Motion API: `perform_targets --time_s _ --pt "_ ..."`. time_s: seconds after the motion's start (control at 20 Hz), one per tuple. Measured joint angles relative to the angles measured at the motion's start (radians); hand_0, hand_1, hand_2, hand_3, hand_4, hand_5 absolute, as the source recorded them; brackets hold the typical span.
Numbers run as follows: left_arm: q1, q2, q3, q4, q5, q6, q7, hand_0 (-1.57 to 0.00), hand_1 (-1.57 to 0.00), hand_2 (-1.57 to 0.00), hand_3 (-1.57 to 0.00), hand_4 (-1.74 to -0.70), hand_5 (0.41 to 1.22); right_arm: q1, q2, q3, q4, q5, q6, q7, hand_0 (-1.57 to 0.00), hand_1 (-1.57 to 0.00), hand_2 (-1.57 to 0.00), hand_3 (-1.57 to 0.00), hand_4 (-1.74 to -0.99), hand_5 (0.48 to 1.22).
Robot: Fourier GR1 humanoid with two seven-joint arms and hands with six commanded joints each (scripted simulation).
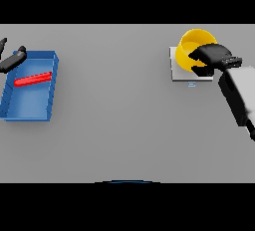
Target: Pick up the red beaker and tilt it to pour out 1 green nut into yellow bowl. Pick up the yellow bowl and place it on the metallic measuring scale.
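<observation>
The yellow bowl (191,47) is at the far right, slightly tilted over the metallic scale (179,71). My right hand (215,56) is curled on the bowl's right rim and hides part of it. The red beaker (33,79) lies on its side inside a blue tray (30,110) at the far left. My left hand (13,58) hovers at the tray's far left corner with its fingers straight, holding nothing. No green nut shows anywhere.
My right forearm (239,95) runs down the right edge of the table. Bare grey tabletop (114,105) lies between the tray and the scale.
</observation>
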Motion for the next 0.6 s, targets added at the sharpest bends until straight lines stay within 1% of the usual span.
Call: perform_targets --time_s 0.05,0.1,0.15,0.2,0.25,0.4,0.55,0.6 --pt "0.004 -0.009 -0.004 0.001 -0.002 0.005 0.002 0.0 0.0 0.0 0.0 -0.84 0.764 -0.003 0.004 -0.005 0.001 -0.006 0.011 0.008 -0.76 -0.67 -0.58 -0.48 -1.513 0.923" --pt "0.007 -0.01 0.002 0.007 0.004 0.006 -0.015 0.0 0.0 0.0 0.0 -0.84 0.764 -0.006 -0.003 -0.009 -0.002 -0.014 0.024 -0.006 -0.61 -0.56 -0.47 -0.39 -1.496 0.89" --pt "0.004 -0.013 0.002 0.004 0.005 0.009 -0.017 0.0 0.0 0.0 0.0 -0.84 0.76 -0.009 0.005 -0.012 0.004 -0.018 0.032 0.009 -0.48 -0.46 -0.38 -0.32 -1.485 0.863" --pt "-0.002 -0.013 0.003 0.01 0.005 0.008 -0.011 0.0 0.0 0.0 0.0 -0.83 0.754 -0.002 0.0 -0.014 0.003 -0.021 0.034 0.002 -0.39 -0.38 -0.3 -0.26 -1.476 0.847" --pt "-0.001 -0.008 0.005 0.005 0.004 0.01 -0.012 0.0 0.0 0.0 0.0 -0.83 0.749 -0.007 0.007 -0.008 0.013 -0.013 0.029 0.008 -0.31 -0.3 -0.24 -0.21 -1.461 0.833" --pt "0.002 -0.015 -0.003 -0.005 0.001 0.012 0.009 0.0 0.0 0.0 0.0 -0.84 0.753 -0.013 0.003 0.005 0.009 -0.001 0.037 0.007 -0.16 -0.16 -0.12 -0.1 -1.422 0.811" --pt "0.006 -0.006 0.001 -0.004 0.002 0.005 -0.003 0.0 0.0 0.0 0.0 -0.83 0.76 -0.008 -0.004 0.015 0.013 0.008 0.057 0.022 -0.08 -0.08 -0.06 -0.05 -1.395 0.787" --pt "0.008 -0.009 0.002 -0.004 0.002 0.01 -0.007 0.0 0.0 0.0 0.0 -0.83 0.76 -0.003 -0.012 0.012 0.006 0.003 0.061 0.012 -0.06 -0.06 -0.05 -0.04 -1.39 0.779"
